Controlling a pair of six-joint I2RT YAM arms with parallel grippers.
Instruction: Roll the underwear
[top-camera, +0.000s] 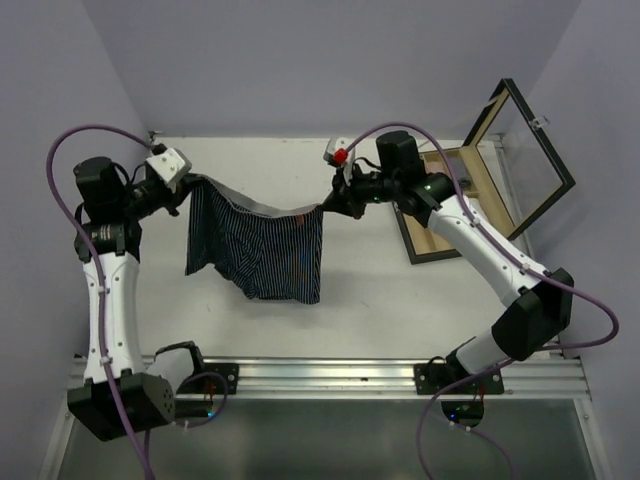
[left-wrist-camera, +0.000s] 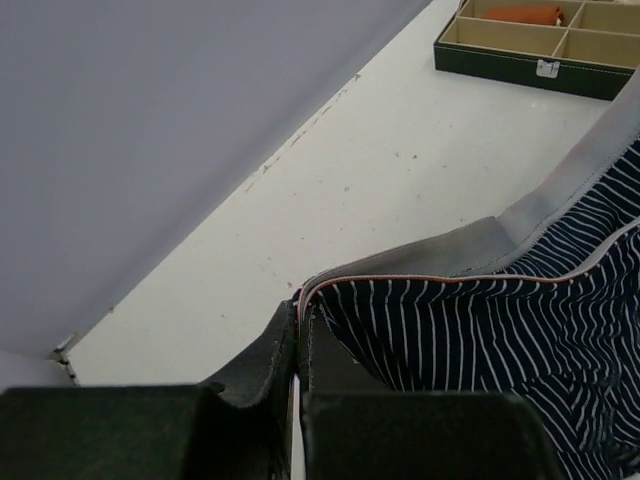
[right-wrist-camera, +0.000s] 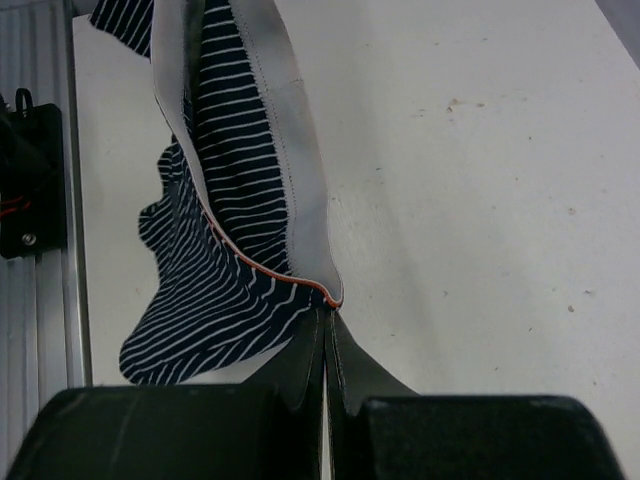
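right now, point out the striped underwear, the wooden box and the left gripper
striped underwear (top-camera: 262, 250), top view, middle of the hanging cloth
wooden box (left-wrist-camera: 490, 60), left wrist view, its dark front wall
left gripper (left-wrist-camera: 299, 325), left wrist view, between its shut fingertips

A high camera behind me looks down over the whole table (top-camera: 380, 290). My wrist cameras look close along my fingers (left-wrist-camera: 262, 365). All three views share the underwear (top-camera: 255, 245).

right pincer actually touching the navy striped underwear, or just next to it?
Touching. The right wrist view shows the right pincer shut on the navy striped underwear, whose grey band corner is pinched between the closed jaws, with no gap.
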